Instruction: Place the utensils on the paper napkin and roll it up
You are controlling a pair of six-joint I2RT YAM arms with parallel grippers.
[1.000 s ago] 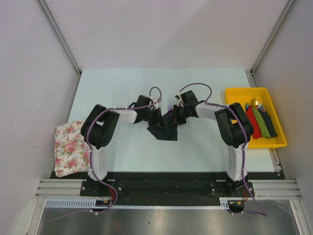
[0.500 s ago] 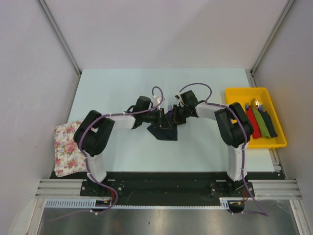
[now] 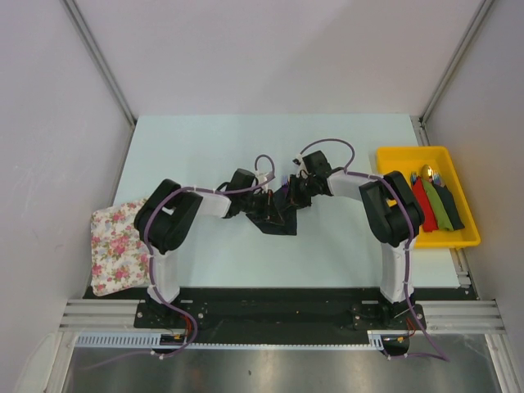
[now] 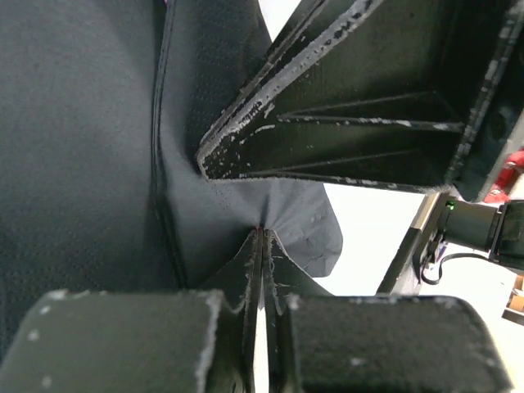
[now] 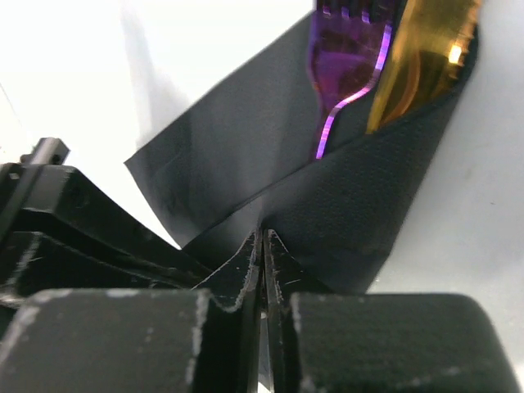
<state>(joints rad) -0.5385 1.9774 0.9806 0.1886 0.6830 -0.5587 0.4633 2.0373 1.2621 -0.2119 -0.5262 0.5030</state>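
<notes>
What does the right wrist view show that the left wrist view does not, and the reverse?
Only the right wrist view shows the utensils, a purple fork head and an orange-gold piece, lying inside the fold of the paper napkin. Only the left wrist view shows the right hand from outside, close to the left hand. Both show the black napkin pinched in shut fingers.

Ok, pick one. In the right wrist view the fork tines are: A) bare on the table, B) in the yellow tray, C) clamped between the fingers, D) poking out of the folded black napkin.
D: the fork tines stick out of the paper napkin, whose fold wraps around them.
</notes>
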